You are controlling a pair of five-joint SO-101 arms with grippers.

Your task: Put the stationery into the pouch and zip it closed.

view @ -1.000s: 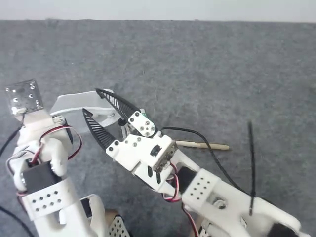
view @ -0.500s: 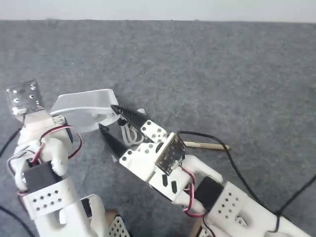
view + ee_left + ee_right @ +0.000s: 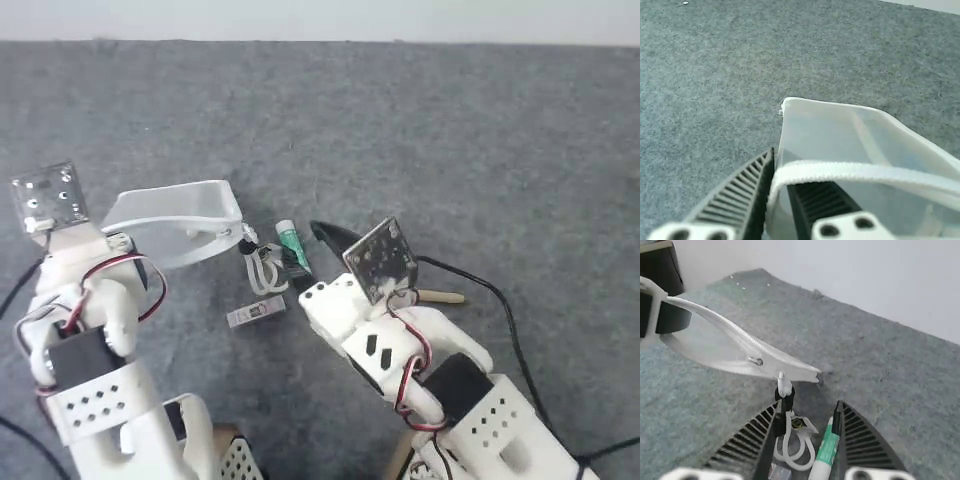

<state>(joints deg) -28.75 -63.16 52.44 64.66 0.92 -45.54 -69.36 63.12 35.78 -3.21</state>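
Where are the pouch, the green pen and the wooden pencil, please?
pouch (image 3: pixel 178 232), high view, on its side wall.
green pen (image 3: pixel 291 245), high view, on its green barrel.
wooden pencil (image 3: pixel 442 296), high view, on its bare end.

The left gripper (image 3: pixel 777 167) pinches the pouch (image 3: pixel 850 135) rim between near-closed jaws. The right gripper (image 3: pixel 809 412) angles downward, jaws parted, its wrist raised behind.
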